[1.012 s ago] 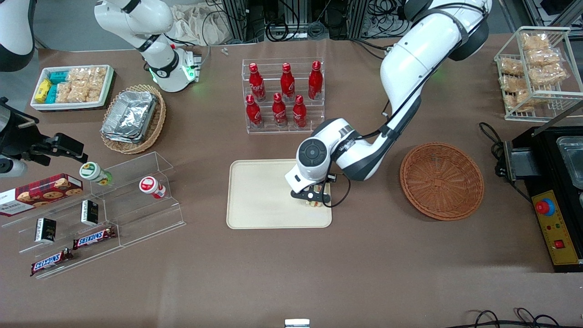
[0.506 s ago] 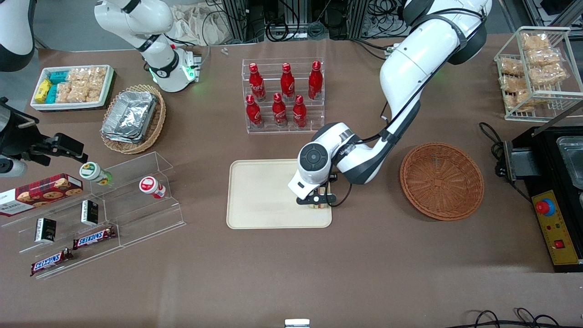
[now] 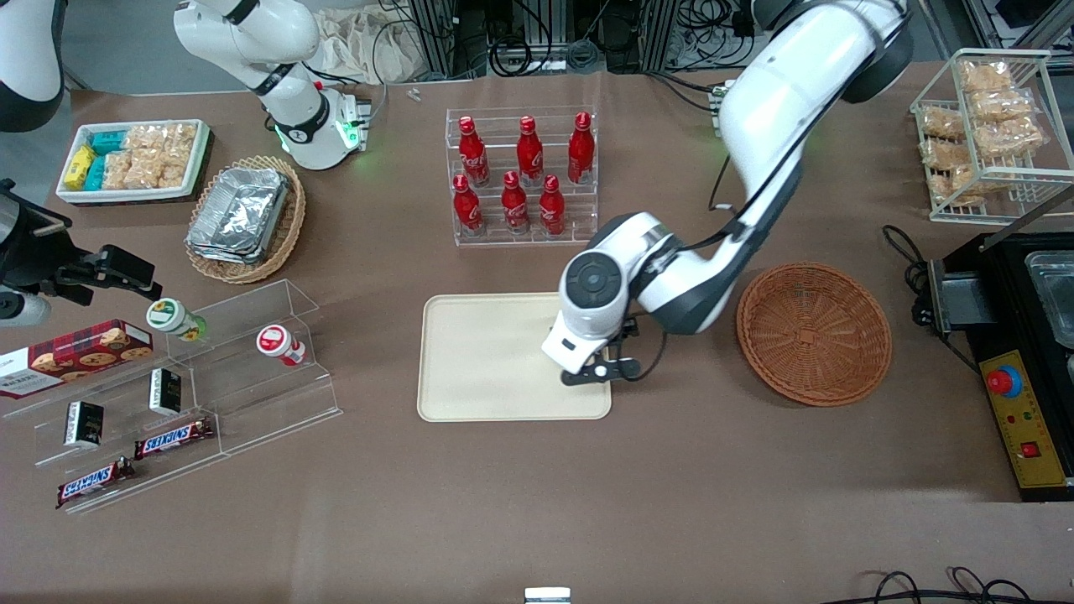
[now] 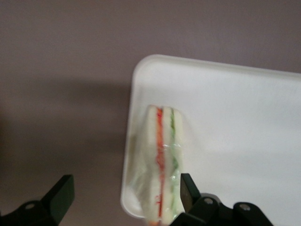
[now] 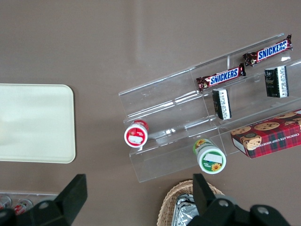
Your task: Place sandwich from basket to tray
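Over the tray's (image 3: 487,361) corner nearest the basket (image 3: 814,333), I have the gripper (image 4: 123,200) hovering with its fingers spread wide and gripping nothing. From the wrist camera I can see the sandwich (image 4: 162,162) lying on the tray, right by the rounded corner and close to the rim, its bread edges up so the orange-red and green filling stripes run along it under the clear wrap. One dark fingertip (image 4: 186,188) appears in that view just beside the sandwich's bread face; the other fingertip (image 4: 61,195) hangs over the bare brown table (image 3: 537,503), well clear of the tray. Whether the near finger touches the wrap I cannot tell.

From the front camera the wrist of the left arm (image 3: 600,310) covers that corner of the tray, so the sandwich is hidden there. The reddish-brown basket lies beside the tray toward the working arm's end of the table, with nothing showing in it. Farther from the front camera than the tray stands a clear rack of red bottles (image 3: 520,176).
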